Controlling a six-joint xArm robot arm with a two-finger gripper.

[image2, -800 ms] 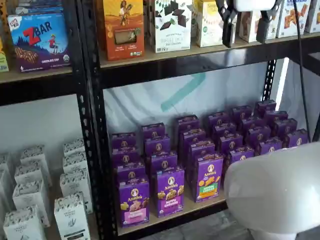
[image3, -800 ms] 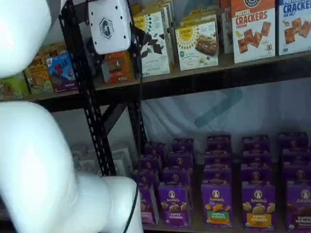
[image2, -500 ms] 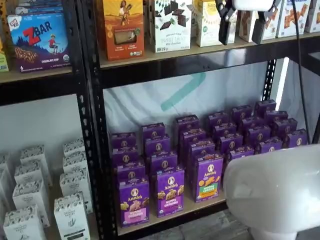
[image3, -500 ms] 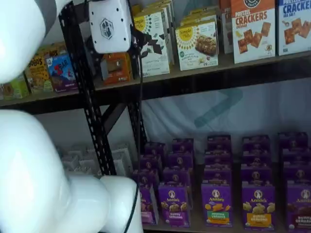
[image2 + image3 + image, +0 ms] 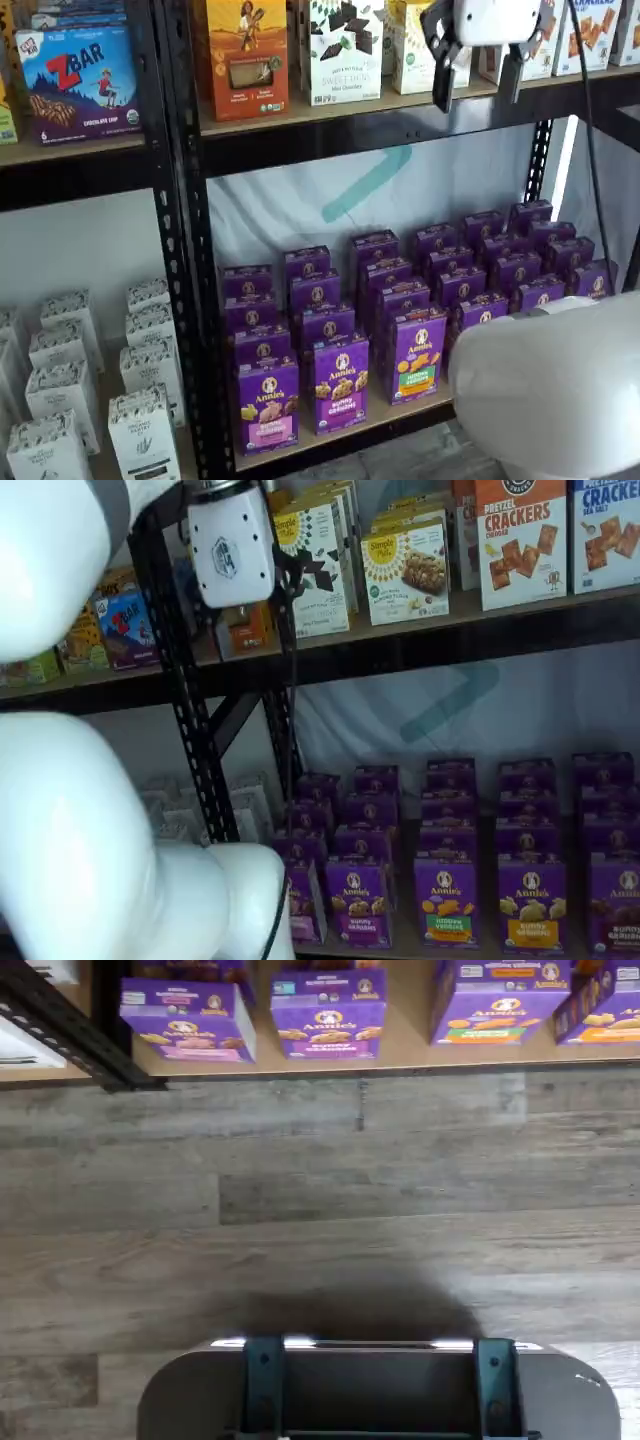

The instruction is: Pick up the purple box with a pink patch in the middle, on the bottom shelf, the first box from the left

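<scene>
Shelf views show our white-bodied, black-fingered gripper (image 5: 478, 88) open and empty, slightly lower than before, high above the small purple pink-patched carton (image 5: 268, 404) standing at the tan wooden bottom shelf's (image 5: 340, 432) front-left corner. We judge descent barely begun.

The small purple carton with a pink patch (image 5: 267, 404) reads "Annie's" on its round logo, as does the purple carton with a green patch (image 5: 420, 356). Up on the higher board, a blue box (image 5: 78, 82) shows "ZBAR", an orange-and-white box (image 5: 519, 542) "CRACKERS", and a yellow-and-white box (image 5: 405, 570) "Simple Mills".
</scene>
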